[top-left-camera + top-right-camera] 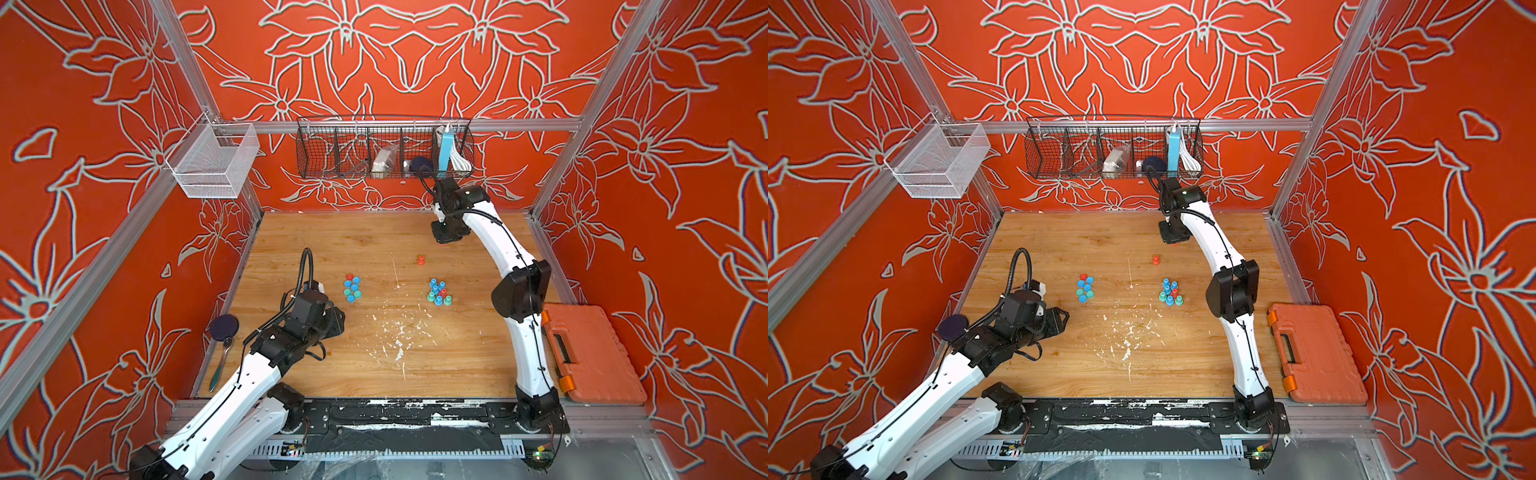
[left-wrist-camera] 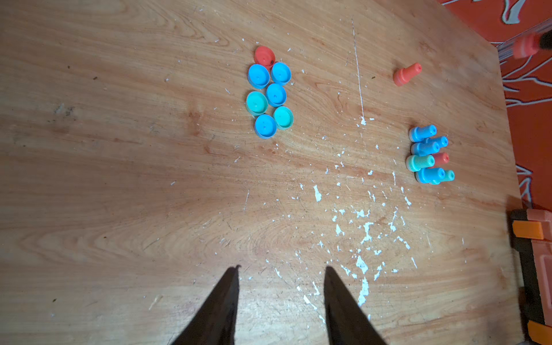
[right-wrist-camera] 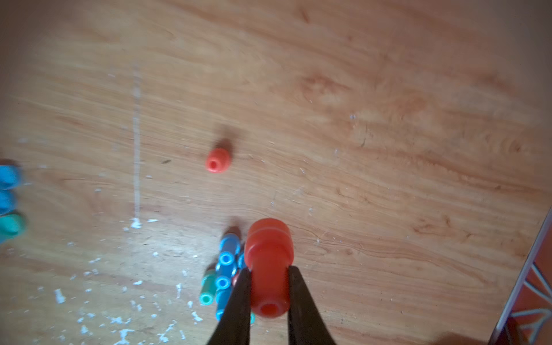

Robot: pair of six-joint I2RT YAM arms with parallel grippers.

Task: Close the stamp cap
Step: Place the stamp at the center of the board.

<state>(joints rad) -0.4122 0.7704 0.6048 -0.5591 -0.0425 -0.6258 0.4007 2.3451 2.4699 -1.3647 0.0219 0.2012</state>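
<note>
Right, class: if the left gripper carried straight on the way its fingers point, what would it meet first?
Probably the bare wooden table just ahead of the left gripper, since the fingers seem to slant down; depth is unclear. Further along that line lies the cluster of caps.

An orange tool case (image 1: 590, 353) lies just beside the counter's (image 1: 374, 374) right edge, near the front corner. A black wire basket (image 1: 320, 153) hangs above the far edge and holds a blue box (image 1: 444, 151). A white mesh basket (image 1: 208, 166) hangs above the far-left corner. A dark disc (image 1: 223, 327) sits at the left edge.
</note>
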